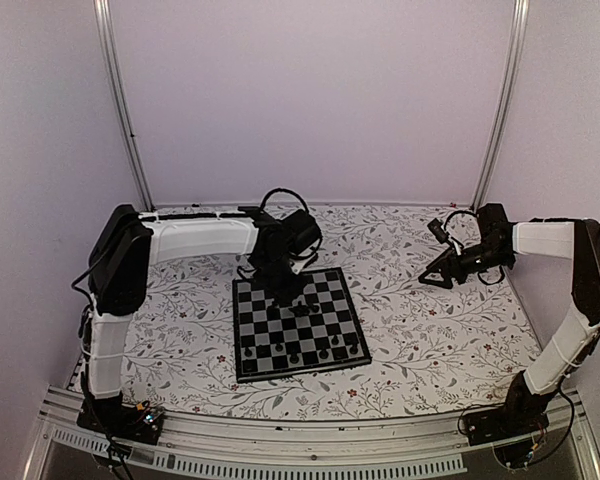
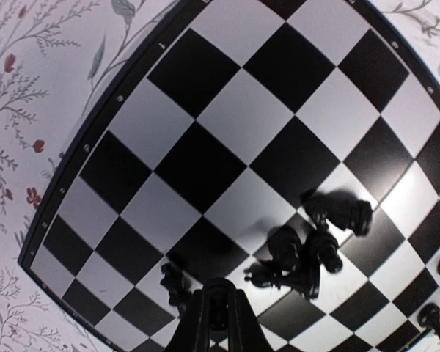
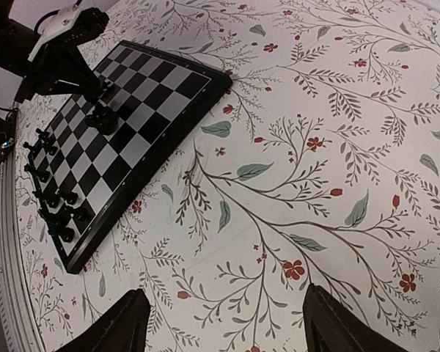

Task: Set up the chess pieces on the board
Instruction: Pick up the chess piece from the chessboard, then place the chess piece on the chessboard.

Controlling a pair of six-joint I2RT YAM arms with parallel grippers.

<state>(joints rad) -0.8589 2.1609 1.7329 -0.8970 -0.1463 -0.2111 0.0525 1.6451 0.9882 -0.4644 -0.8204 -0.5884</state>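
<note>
The board point(image 1: 280, 340) lies in the middle of the floral cover. Several black chess pieces point(image 1: 320, 352) stand along its near edge. A few more lie in a heap point(image 2: 308, 253) near the board's middle, also seen from the top point(image 1: 302, 308). My left gripper point(image 1: 283, 290) hovers low over the board's far part. In the left wrist view its fingers point(image 2: 218, 319) are close together around a small dark chess piece. One piece point(image 2: 174, 282) stands just left of them. My right gripper point(image 1: 430, 278) is open and empty over the cover, right of the board point(image 3: 154, 95).
The floral table cover point(image 3: 315, 147) spreads right of the board. The right wrist view shows the left arm point(image 3: 59, 51) over the board's far corner and a row of pieces point(image 3: 55, 205) along one edge. A metal rail point(image 1: 280, 425) runs along the near edge.
</note>
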